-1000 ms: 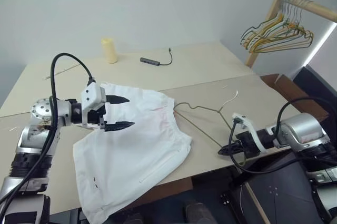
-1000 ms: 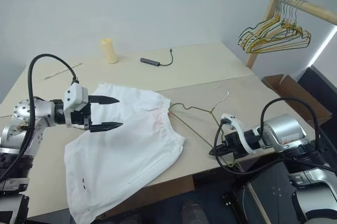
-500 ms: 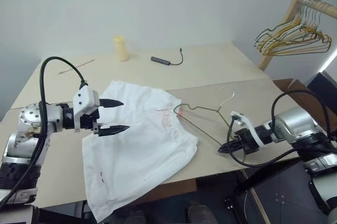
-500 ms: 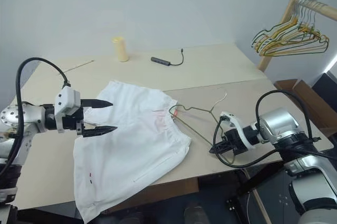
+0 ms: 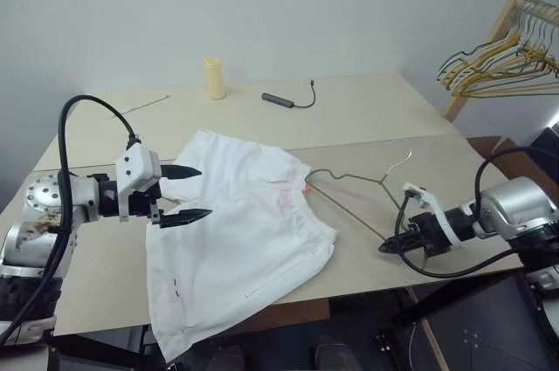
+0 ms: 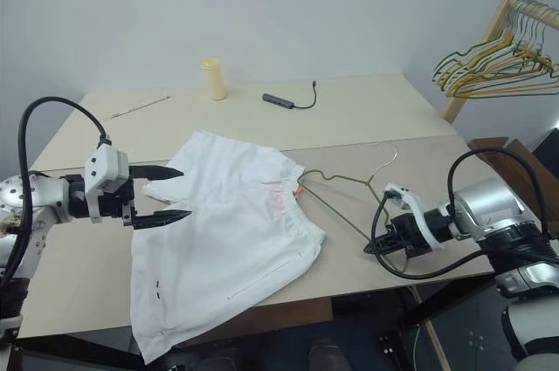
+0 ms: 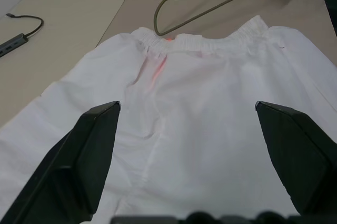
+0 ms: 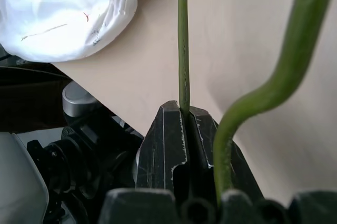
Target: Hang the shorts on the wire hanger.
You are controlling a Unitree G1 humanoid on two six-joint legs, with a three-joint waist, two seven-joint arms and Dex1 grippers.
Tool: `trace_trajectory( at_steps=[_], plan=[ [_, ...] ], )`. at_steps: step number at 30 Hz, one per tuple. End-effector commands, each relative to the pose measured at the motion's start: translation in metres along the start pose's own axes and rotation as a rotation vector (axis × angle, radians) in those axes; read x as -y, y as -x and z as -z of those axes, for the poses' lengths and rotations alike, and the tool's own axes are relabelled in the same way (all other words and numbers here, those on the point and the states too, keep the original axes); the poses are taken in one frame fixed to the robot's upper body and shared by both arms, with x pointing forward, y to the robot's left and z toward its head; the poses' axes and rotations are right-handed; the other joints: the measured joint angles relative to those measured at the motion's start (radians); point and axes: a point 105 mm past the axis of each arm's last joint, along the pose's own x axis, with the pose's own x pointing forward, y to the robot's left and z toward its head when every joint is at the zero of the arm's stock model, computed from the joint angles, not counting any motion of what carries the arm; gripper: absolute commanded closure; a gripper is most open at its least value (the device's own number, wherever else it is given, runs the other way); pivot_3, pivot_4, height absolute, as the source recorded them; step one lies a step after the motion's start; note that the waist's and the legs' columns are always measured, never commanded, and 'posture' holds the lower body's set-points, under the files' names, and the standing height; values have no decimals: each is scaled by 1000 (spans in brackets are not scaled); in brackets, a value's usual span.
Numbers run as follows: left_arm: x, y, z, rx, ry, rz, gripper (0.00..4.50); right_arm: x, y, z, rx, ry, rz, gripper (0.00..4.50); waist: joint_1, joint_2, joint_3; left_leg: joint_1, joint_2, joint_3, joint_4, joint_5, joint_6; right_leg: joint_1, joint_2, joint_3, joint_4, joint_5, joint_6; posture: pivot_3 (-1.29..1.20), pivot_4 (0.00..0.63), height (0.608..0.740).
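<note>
The white shorts (image 5: 240, 231) lie flat on the table, waistband to the right with a pink mark near it. My left gripper (image 5: 206, 191) hovers open over their left part, and the fabric shows between its fingers (image 7: 95, 150). The thin grey-green wire hanger (image 7: 221, 5) lies on the table to the right of the shorts. One of its corners is at the waistband and its hook points away. My right gripper (image 5: 384, 249) is shut on the hanger's wire (image 8: 182, 50) at its near right corner, close to the table's front edge.
A yellow bottle (image 5: 213, 78), a grey adapter with its cable (image 5: 279, 101) and a thin stick (image 5: 144, 105) lie at the back of the table. A wooden rack with a bunch of hangers (image 5: 498, 65) stands at the far right.
The camera has turned, so the whole picture has shifted. My right gripper has edged a little to the right, still shut on the hanger wire. The left gripper stays open over the shorts.
</note>
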Motion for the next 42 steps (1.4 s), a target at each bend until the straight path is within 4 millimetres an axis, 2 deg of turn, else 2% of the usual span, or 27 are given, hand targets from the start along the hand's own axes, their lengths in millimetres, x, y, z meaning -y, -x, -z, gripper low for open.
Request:
trace_trajectory(
  at_steps=[1, 5, 13, 22, 32, 42],
  plan=[
    [-2, 5, -13, 28, -40, -13, 40, 0, 9, -4, 35, -7, 7, 4500, -1, 0, 0, 0, 0, 0, 0, 0, 0, 0, 0, 0, 0, 0, 0, -57, 39, 740],
    [-1, 4, -12, 22, -43, -7, 40, 2, 3, -3, 24, -12, 9, 4500, 0, 0, 0, 0, 1, 1, 0, 0, 0, 0, 0, 0, -1, 0, 0, -54, 39, 740],
    [-2, 4, -13, 25, -45, -7, 40, 1, -4, -13, 41, 2, -1, 4500, 0, 0, 0, 0, 1, 1, 0, 0, 1, 0, 1, 0, -1, 0, 0, -49, 38, 740],
    [0, 5, -13, 25, -44, -13, 40, 0, -10, -36, 87, 28, -23, 4500, 1, 0, 0, -1, 1, 1, -1, 0, 1, 0, 1, 0, -2, 0, -1, -33, 37, 740],
    [2, 7, -13, 24, -37, -31, 40, -5, -25, -31, -2, 75, -78, 4500, 7, 1, 2, -1, 1, 1, -1, -1, 1, 0, 1, 0, -3, 0, -1, -15, 42, 740],
    [3, 7, -15, 24, -31, -46, 40, 4, -39, -65, 63, 88, -63, 4500, 16, 2, 3, 0, 2, 1, -2, -1, 1, 0, 2, 0, -3, 1, -1, 1, 41, 740]
  ],
)
